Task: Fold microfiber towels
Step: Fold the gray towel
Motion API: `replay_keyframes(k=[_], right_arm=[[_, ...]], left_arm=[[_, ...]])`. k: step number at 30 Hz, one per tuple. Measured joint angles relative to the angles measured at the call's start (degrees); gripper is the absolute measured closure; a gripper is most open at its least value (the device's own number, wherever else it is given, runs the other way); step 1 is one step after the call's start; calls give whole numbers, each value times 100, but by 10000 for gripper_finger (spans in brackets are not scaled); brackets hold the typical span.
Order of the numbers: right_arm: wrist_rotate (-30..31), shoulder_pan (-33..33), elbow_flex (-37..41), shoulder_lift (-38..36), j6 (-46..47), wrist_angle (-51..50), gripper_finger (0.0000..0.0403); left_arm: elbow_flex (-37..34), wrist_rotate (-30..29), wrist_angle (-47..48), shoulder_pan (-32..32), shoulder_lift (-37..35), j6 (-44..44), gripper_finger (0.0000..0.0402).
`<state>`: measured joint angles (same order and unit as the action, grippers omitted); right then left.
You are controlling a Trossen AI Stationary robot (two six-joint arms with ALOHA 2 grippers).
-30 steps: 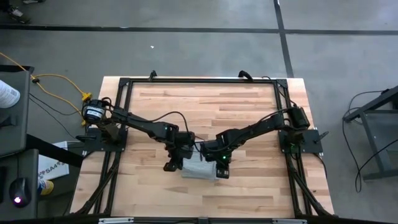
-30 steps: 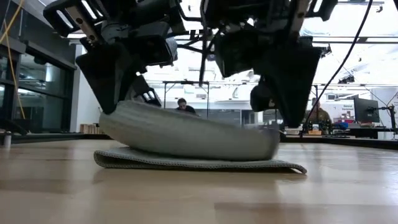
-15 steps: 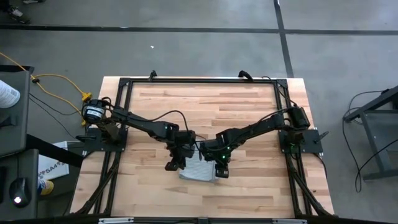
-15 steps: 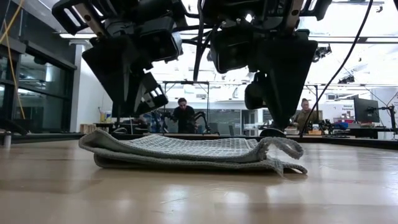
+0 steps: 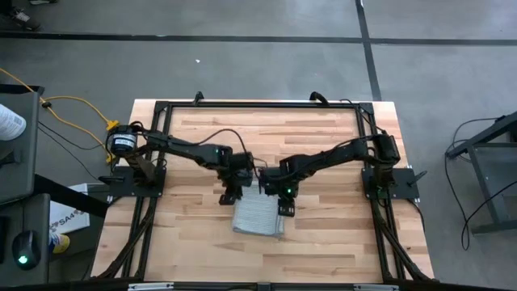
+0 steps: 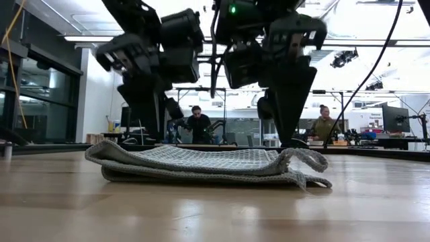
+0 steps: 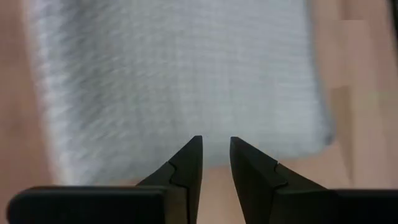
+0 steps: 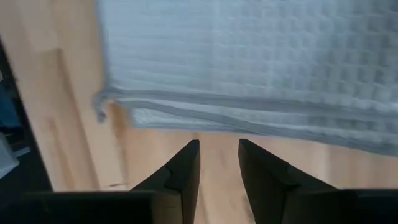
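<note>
Both pincers (image 5: 233,194) (image 5: 284,207) lifted off folded towel (image 5: 259,217); writing only partly legible.

From overhead we look straight down on the whole wooden table (image 5: 323,145), both arms reaching toward its middle. At tabletop height we look level across the wood into the room, very near the grey towel (image 6: 201,165). Each wrist camera peers close past its own dark fingers: the left gripper (image 7: 216,155) and the right gripper (image 8: 219,158) hang just short of the towel's edge, which all four views share.
</note>
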<state>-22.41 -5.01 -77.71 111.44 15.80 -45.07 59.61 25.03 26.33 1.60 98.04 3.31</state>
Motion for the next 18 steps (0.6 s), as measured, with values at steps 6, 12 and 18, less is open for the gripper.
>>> replay_keyframes(k=[6,12,18], right_arm=[[75,367,0,0,-351,-434,299],[127,680,0,0,-647,-690,298],[89,1005,0,0,-887,-649,301]], left_arm=[[0,-44,426,635,-15,407,318],[0,67,886,1224,-246,831,318],[4,455,1132,1675,-726,1215,318]])
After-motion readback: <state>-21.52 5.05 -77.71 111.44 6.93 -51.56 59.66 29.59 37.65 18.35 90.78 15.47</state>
